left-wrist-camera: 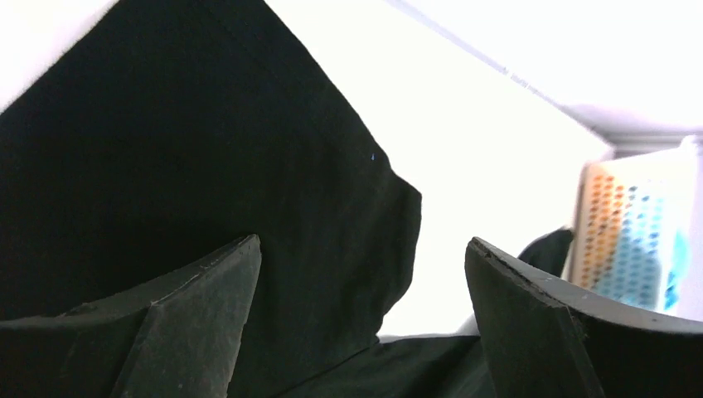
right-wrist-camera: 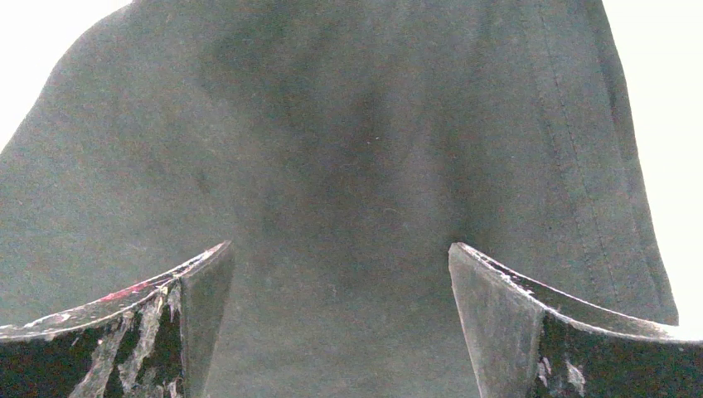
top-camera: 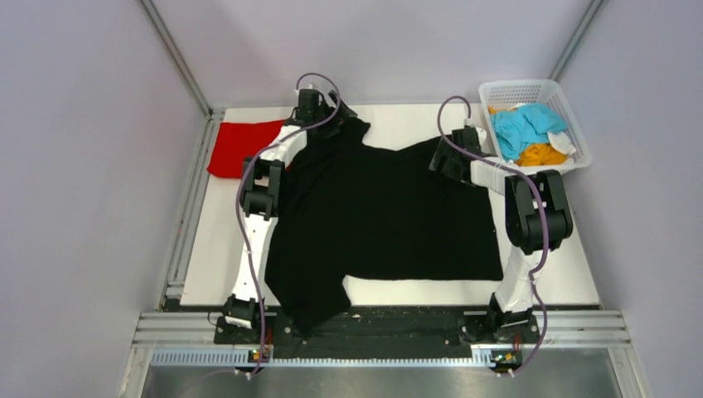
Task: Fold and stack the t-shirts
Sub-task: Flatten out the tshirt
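A large black t-shirt lies spread over the white table, one sleeve hanging over the near edge. My left gripper hovers at its far-left sleeve, jaws wide open over the cloth with nothing between them. At the shirt's far-right part my right gripper is open too, black cloth filling the space under its fingers. A folded red t-shirt lies at the far left. Light blue and orange t-shirts sit bunched in the basket.
A white mesh basket stands at the table's far right corner, also seen in the left wrist view as basket. Grey walls and metal rails enclose the table. A black base rail runs along the near edge.
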